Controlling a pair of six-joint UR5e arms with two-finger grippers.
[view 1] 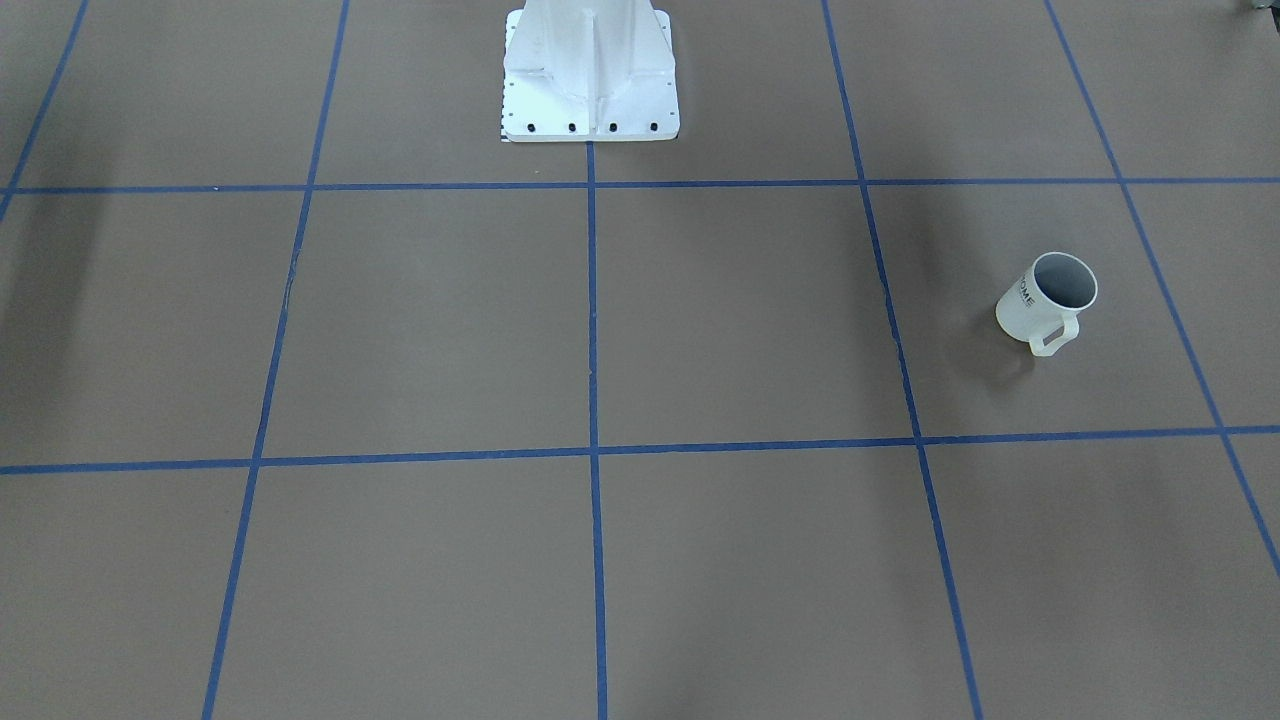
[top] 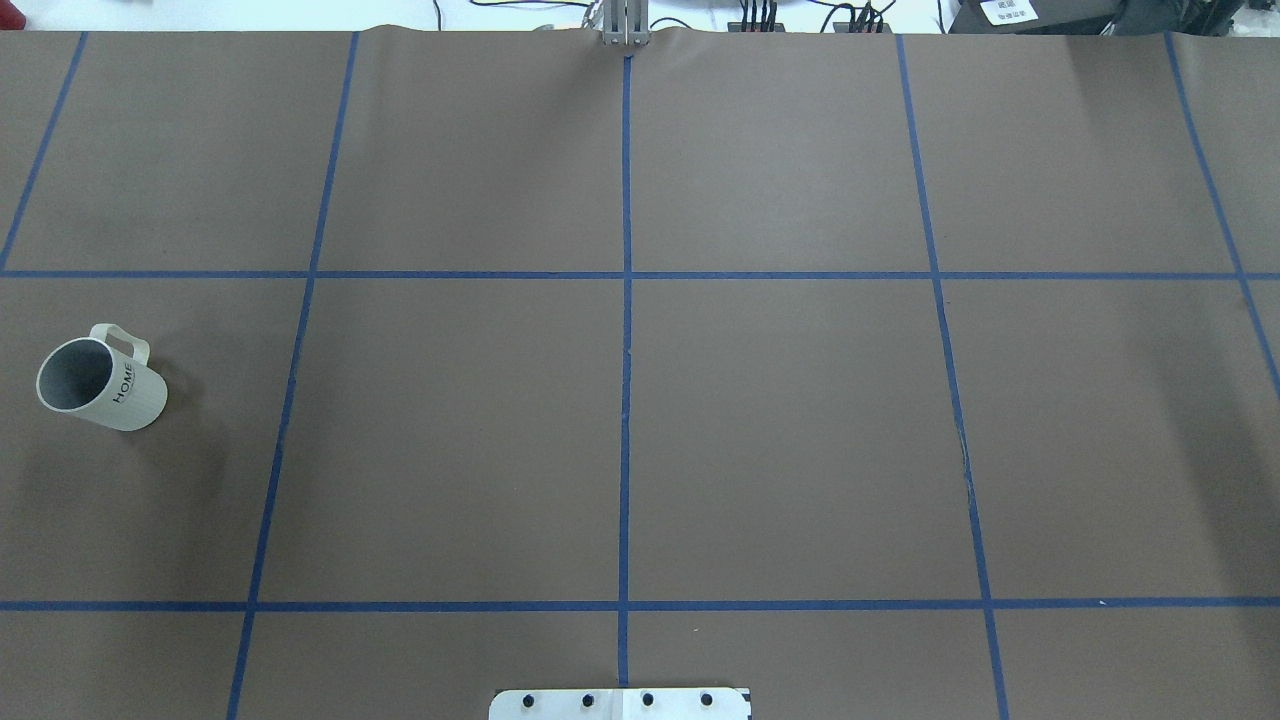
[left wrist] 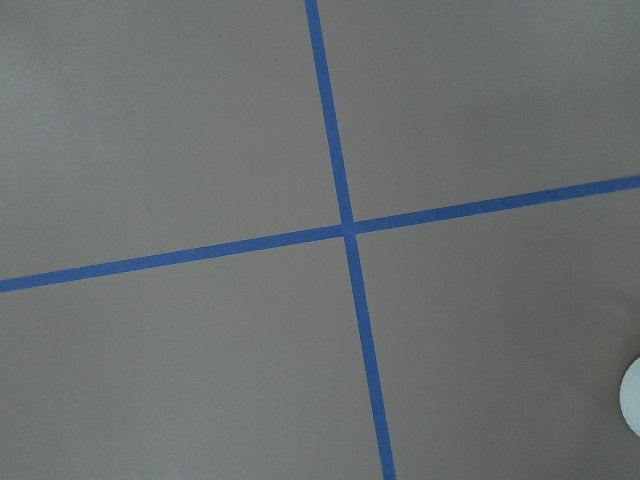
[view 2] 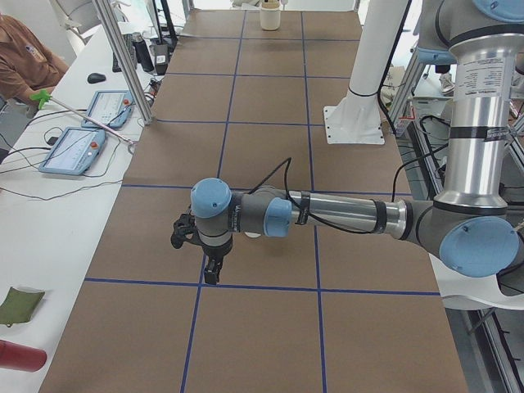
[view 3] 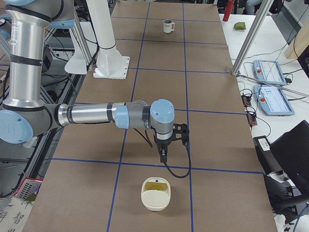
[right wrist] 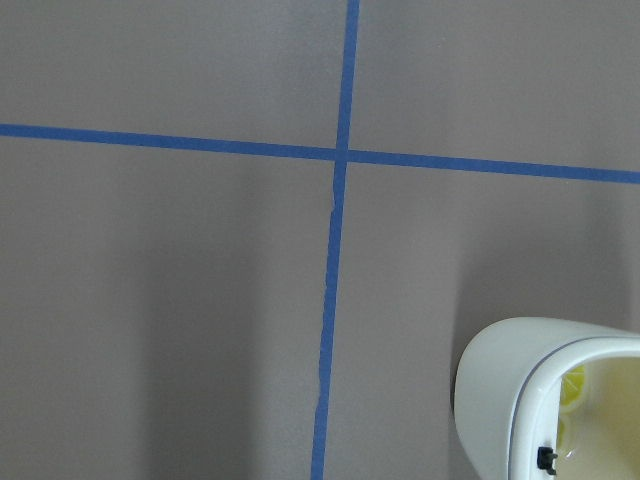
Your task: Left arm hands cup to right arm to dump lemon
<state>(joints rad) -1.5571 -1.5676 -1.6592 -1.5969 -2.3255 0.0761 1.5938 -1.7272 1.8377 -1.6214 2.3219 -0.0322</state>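
Note:
The white "HOME" cup (view 1: 1047, 300) stands upright on the brown table, its grey inside looking empty. It also shows in the overhead view (top: 100, 385) at the left edge and far off in the exterior right view (view 3: 167, 25). The left gripper (view 2: 211, 268) points down over the table close to the cup, which the arm mostly hides there. The right gripper (view 3: 164, 155) points down a little short of a white container (view 3: 155, 194) that holds yellow-green lemon (view 3: 155, 185). The lemon also shows in the right wrist view (right wrist: 572, 385). I cannot tell whether either gripper is open or shut.
The white robot base (view 1: 590, 75) stands mid-table at the robot's edge. Blue tape lines grid the brown table (top: 780, 430). The operators' side table has tablets (view 2: 75, 151) and a metal post (view 2: 123, 61). A pale round edge (left wrist: 632, 395) shows at the left wrist view's right border.

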